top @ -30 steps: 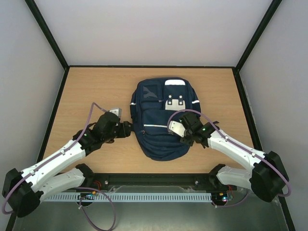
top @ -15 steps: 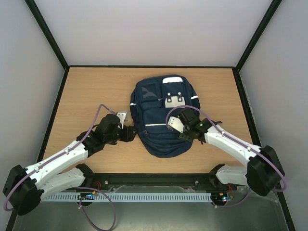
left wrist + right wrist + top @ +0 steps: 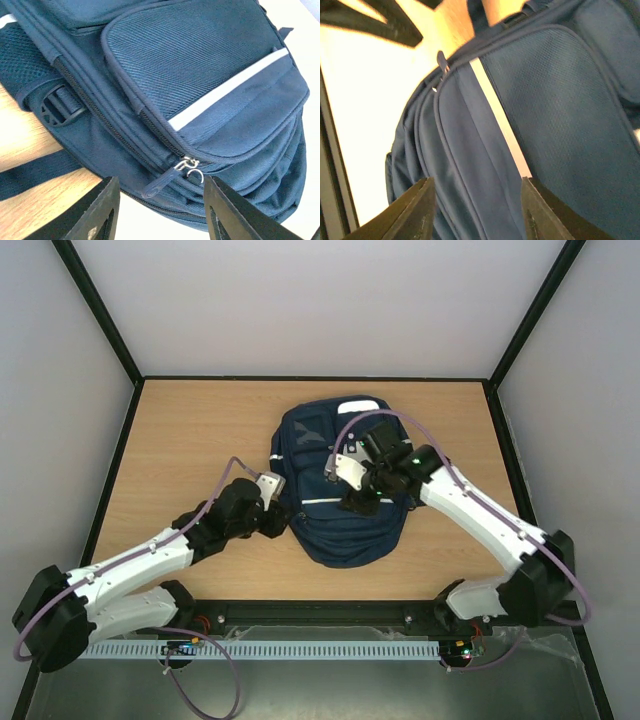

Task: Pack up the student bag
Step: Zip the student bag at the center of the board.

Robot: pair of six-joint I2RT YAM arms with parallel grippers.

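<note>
The student bag (image 3: 318,445), navy with white reflective stripes, lies flat on the wooden table with its front up. My left gripper (image 3: 284,523) is at the bag's lower left edge. In the left wrist view it (image 3: 160,202) is open, and the front pocket's zipper pull (image 3: 161,183) lies just ahead between the fingertips (image 3: 106,207), untouched. My right gripper (image 3: 357,503) hovers over the middle of the bag. Seen from its own wrist, the right gripper (image 3: 477,200) is open above the dark fabric (image 3: 470,165) beside a white stripe (image 3: 496,112), holding nothing.
A dark strap and buckle (image 3: 59,105) stick out at the bag's left side onto the table (image 3: 190,430). Black frame rails (image 3: 310,378) border the table, with grey walls behind. A second zipper pull (image 3: 441,62) shows on the bag's seam.
My left gripper has slid right up to the bag's lower left edge and narrowed somewhat. The right arm has swung up and left, across the bag's middle, now covering the white patches.
</note>
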